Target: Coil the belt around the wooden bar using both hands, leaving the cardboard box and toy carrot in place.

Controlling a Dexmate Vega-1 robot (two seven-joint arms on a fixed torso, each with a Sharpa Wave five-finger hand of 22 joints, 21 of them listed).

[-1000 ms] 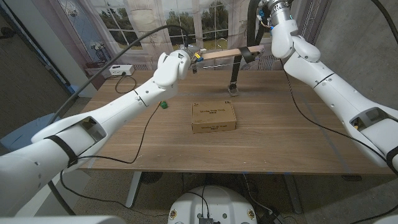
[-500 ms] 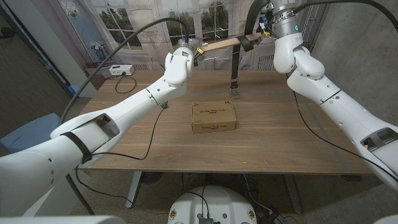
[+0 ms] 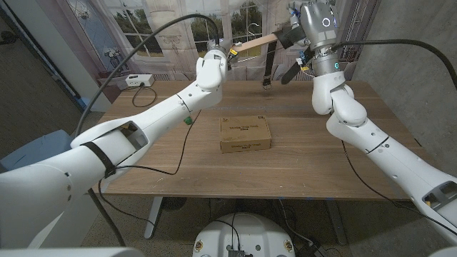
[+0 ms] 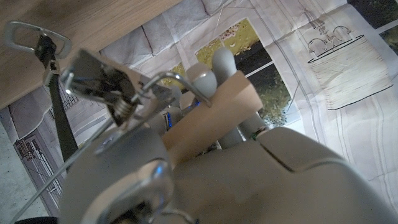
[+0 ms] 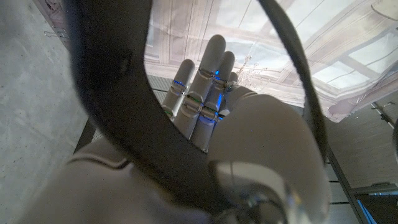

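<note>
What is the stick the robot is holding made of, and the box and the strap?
The bar looks like pale, unpainted wood. The box looks like plain brown cardboard, matte with printed lettering. The belt looks like dark woven strap, probably fabric, with a shiny metal buckle.

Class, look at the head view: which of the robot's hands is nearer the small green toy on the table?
Left. The left hand holds one end of the wooden bar above and behind the green toy. The right hand is near the bar's other end, farther off.
</note>
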